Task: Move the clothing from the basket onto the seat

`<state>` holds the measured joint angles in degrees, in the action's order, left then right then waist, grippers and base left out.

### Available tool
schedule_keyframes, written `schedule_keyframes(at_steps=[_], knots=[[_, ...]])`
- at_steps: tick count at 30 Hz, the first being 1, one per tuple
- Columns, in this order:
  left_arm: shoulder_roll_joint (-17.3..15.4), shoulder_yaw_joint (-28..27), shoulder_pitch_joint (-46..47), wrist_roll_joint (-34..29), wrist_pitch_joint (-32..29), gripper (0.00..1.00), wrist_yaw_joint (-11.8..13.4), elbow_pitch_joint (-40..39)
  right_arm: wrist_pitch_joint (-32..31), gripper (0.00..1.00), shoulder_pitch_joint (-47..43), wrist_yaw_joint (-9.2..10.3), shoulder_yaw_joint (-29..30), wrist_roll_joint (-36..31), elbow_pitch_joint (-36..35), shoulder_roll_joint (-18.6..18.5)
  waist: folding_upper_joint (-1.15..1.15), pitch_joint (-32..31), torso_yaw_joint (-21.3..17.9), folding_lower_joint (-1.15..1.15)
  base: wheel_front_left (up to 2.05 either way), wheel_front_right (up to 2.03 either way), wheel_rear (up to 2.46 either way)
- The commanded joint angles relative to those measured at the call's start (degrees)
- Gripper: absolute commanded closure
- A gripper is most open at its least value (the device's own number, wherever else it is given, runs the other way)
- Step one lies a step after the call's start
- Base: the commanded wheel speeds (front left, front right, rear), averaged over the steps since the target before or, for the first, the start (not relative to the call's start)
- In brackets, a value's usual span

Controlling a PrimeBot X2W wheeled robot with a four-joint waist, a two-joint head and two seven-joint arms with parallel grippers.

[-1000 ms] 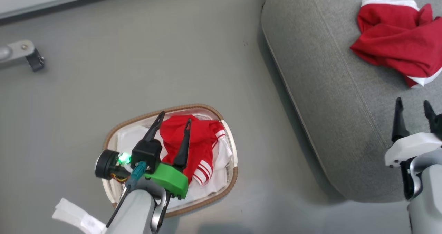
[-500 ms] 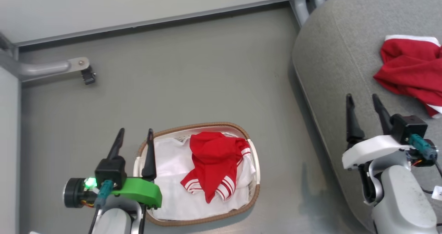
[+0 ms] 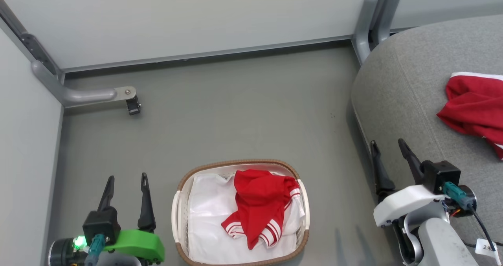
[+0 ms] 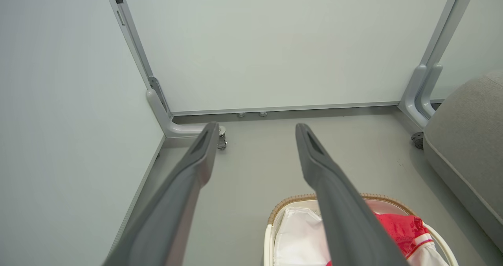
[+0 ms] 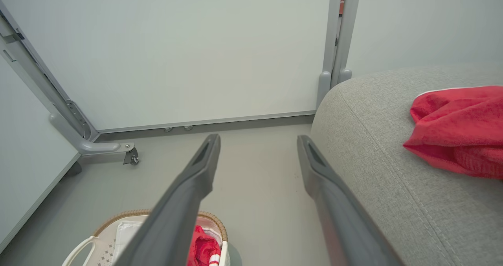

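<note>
One red garment with white striped cuffs (image 3: 261,205) lies in the white basket (image 3: 182,203) on its white liner; it also shows in the left wrist view (image 4: 401,228) and the right wrist view (image 5: 202,250). A second red garment (image 3: 473,110) rests on the grey seat (image 3: 401,101), seen as red cloth (image 5: 459,130) in the right wrist view. My left gripper (image 3: 126,179) stands open and empty left of the basket, over the floor. Open and empty too, my right gripper (image 3: 387,146) hovers at the seat's left edge.
Pale partition walls close off the back and left, with a grey foot and caster (image 3: 131,103) on the floor at the left and grey posts (image 3: 373,22) by the seat's far corner. Grey floor (image 3: 235,112) lies between basket and walls.
The head camera has tilted up and back, so the whole picture shifted. My left gripper has drawn away from above the basket to its left side; the red garment stays in the basket.
</note>
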<state>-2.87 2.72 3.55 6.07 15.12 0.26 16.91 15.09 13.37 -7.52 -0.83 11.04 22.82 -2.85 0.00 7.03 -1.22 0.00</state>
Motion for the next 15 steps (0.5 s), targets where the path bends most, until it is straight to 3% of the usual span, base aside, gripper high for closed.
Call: schedule_keyframes(at_steps=[1, 15], knots=[[-0.1, -0.3, -1.6, -0.1, 0.1, 0.0, 0.0, -0.1, 0.1, 0.0, -1.5, 0.06, -0.4, 0.4, -0.3, -0.2, 0.0, -1.5, 0.2, 0.0, 0.0, 0.0, 0.0], [-0.1, 1.6, -8.0, 3.0, 0.1, 0.0, 0.8, -0.3, 0.1, 0.0, -7.7, 0.06, -1.8, 2.6, 1.0, -0.2, 0.0, -5.2, 0.0, 0.0, 0.0, 0.0, 0.0]])
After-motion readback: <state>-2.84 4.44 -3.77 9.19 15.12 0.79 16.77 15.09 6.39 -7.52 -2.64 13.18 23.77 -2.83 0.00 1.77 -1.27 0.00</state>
